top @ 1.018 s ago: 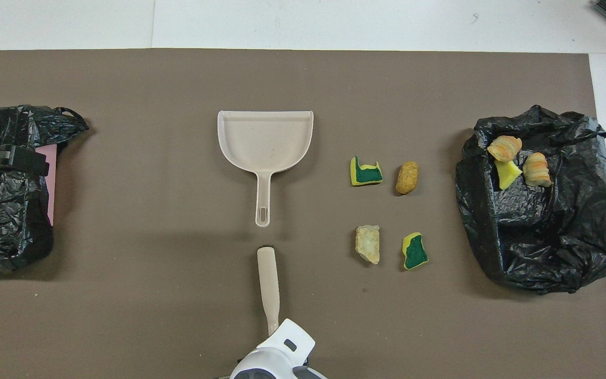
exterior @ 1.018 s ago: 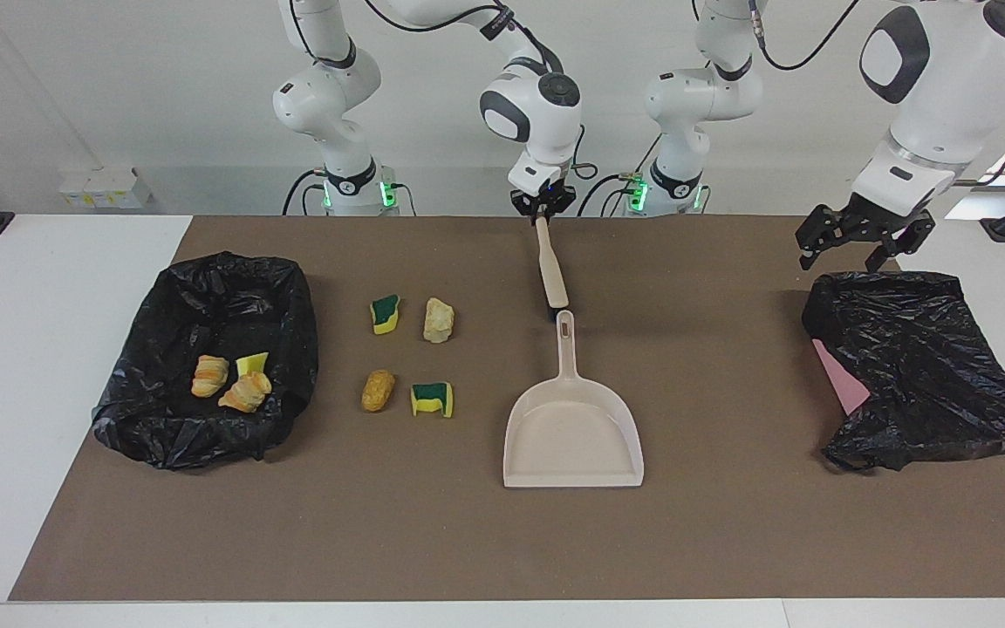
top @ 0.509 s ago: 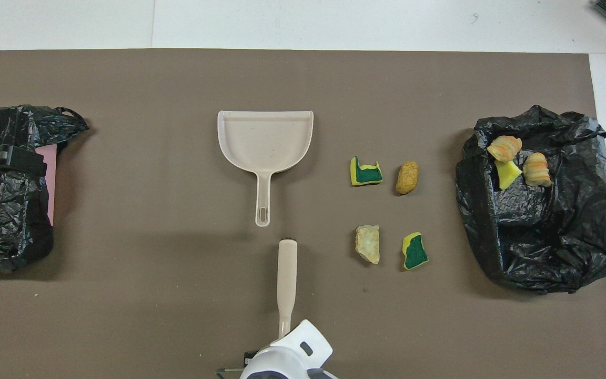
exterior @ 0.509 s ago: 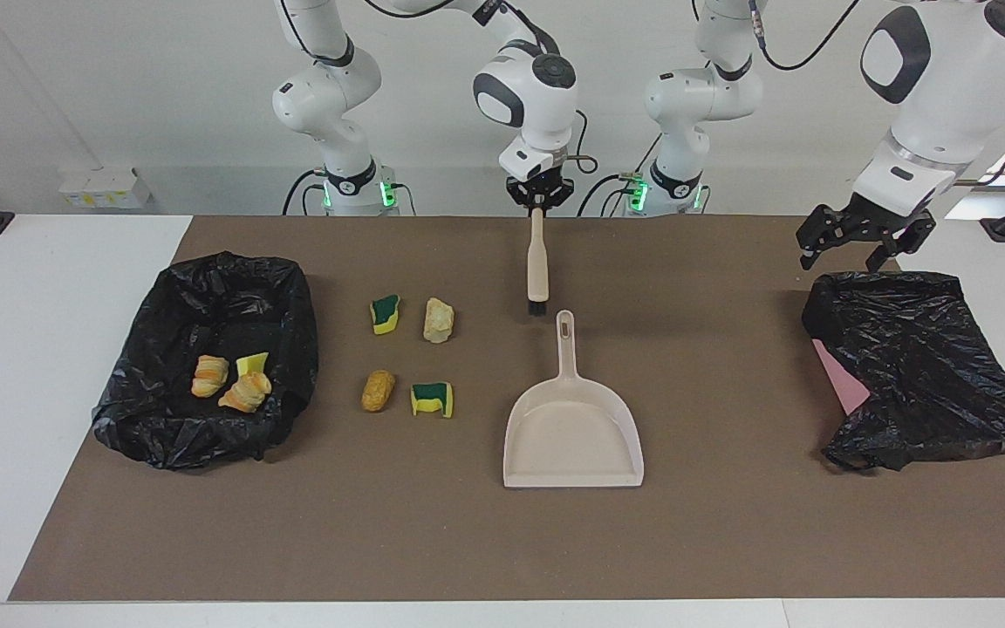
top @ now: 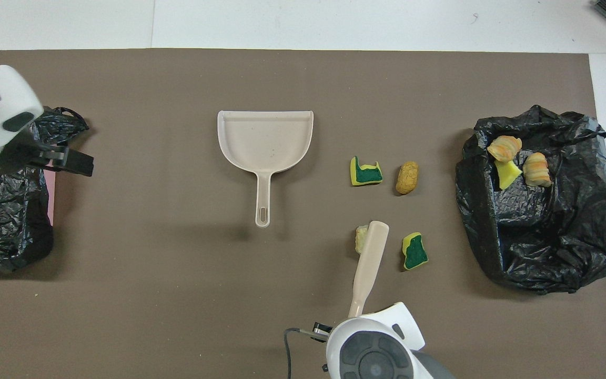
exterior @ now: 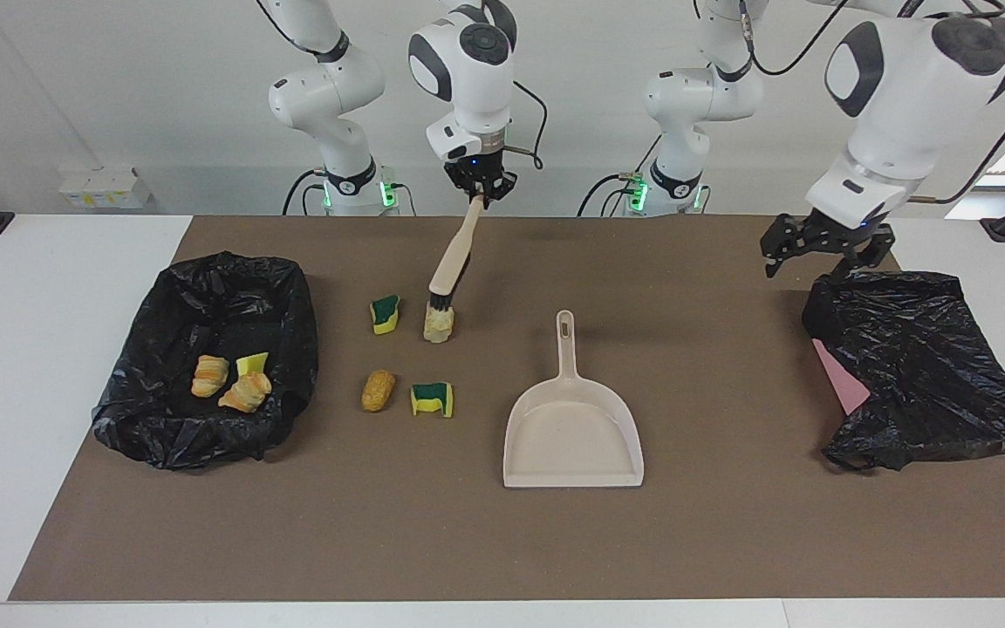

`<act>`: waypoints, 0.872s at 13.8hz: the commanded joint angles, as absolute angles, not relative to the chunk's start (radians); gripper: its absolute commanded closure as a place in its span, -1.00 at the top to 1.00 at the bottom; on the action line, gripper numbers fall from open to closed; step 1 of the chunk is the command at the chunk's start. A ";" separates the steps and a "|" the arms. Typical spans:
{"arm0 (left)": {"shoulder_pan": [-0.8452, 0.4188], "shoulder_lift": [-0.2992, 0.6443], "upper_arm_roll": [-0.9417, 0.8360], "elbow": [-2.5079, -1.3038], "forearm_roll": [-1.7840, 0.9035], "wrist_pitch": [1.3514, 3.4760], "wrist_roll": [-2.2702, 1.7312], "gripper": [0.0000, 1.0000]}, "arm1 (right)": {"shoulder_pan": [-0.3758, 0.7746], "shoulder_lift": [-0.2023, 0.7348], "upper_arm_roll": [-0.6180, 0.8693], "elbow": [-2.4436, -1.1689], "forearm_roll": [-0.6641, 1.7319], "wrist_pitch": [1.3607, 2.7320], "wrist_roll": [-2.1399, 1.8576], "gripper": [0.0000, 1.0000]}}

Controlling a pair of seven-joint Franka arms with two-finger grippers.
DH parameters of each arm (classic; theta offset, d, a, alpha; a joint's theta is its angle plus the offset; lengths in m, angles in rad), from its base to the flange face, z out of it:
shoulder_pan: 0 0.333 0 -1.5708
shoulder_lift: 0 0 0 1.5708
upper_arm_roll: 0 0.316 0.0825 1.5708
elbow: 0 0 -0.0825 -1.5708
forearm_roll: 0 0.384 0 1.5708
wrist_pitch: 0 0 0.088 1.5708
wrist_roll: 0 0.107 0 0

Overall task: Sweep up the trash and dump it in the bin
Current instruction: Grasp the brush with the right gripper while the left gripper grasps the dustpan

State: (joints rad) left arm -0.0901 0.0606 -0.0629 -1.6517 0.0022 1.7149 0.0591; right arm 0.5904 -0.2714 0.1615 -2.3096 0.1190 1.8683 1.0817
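Trash chunk [exterior: 438, 324] sits under the brush [exterior: 450, 262], gripped by the right pincer [exterior: 479, 191]; sweep toward ten o'clock into the dustpan [exterior: 572, 436]. Left pincer [exterior: 819, 249] hangs open, moving toward the dustpan.

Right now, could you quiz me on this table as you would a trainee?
1. True or false: the dustpan already holds trash.
2. How many bits of trash lie on the brown mat, outside both bags?
3. What does the right gripper grip? A) the dustpan B) the brush C) a sponge piece

Key
1. False: the pan is bare.
2. Four: two green-yellow sponge pieces, a golden-brown lump and a pale chunk under the bristles.
3. B; the left gripper hangs over the mat beside the black bag.
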 commanded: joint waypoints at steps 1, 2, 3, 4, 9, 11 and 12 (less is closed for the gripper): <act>-0.204 0.156 -0.051 -1.670 -0.003 1.810 -0.052 1.00 | 0.476 -0.291 0.175 -2.349 0.118 1.800 1.108 -1.00; -0.237 0.173 -0.051 -1.693 -0.003 1.862 -0.090 1.00 | 0.445 -0.291 0.175 -2.355 0.117 1.774 1.101 -1.00; -0.285 0.204 -0.051 -1.707 -0.003 1.903 -0.145 1.00 | 0.422 -0.293 0.173 -2.365 0.115 1.760 1.098 -1.00; -0.319 0.236 -0.051 -1.713 -0.003 1.946 -0.214 1.00 | 0.416 -0.293 0.175 -2.385 0.089 1.753 1.103 -1.00; -0.481 0.307 -0.051 -1.730 -0.002 2.040 -0.399 1.00 | 0.357 -0.276 0.176 -2.523 0.067 1.883 1.118 -1.00; -0.520 0.314 -0.051 -1.739 -0.002 2.057 -0.439 1.00 | 0.377 -0.267 0.179 -2.517 0.084 1.905 1.167 -1.00; -0.528 0.316 -0.051 -1.747 -0.002 2.066 -0.442 1.00 | 0.396 -0.265 0.179 -2.516 0.100 1.914 1.172 -1.00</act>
State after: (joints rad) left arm -0.4997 0.3193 -0.0698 -1.7210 0.0019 2.0303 -0.4210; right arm 0.3765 -0.2526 0.1652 -2.5109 0.0896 1.8913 1.1233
